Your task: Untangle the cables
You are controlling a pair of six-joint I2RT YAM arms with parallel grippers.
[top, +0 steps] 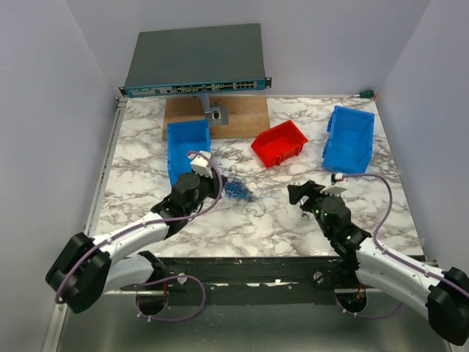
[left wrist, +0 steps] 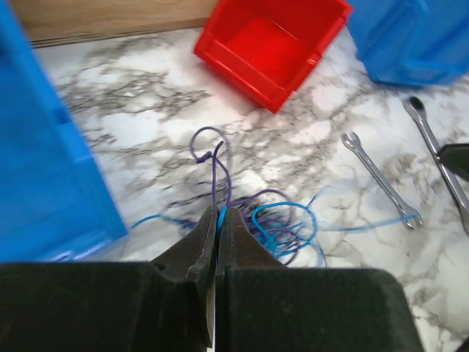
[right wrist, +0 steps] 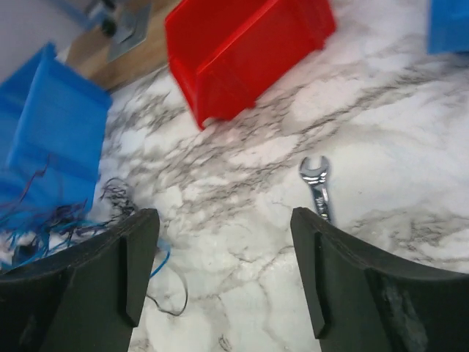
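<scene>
The cables are a small tangle of thin blue and dark purple strands held up over the marble table, just right of my left gripper. In the left wrist view the left gripper is shut on a blue and a purple strand, and the loose loops of the cables spread out beyond its tips. My right gripper stands open above a silver wrench on the marble with nothing between its fingers. The cables hang to its left, and one dark strand curls beside its left finger.
A red bin sits behind the tangle, with blue bins at the left and right. A wooden board and a network switch are at the back. Two silver wrenches lie right of the cables.
</scene>
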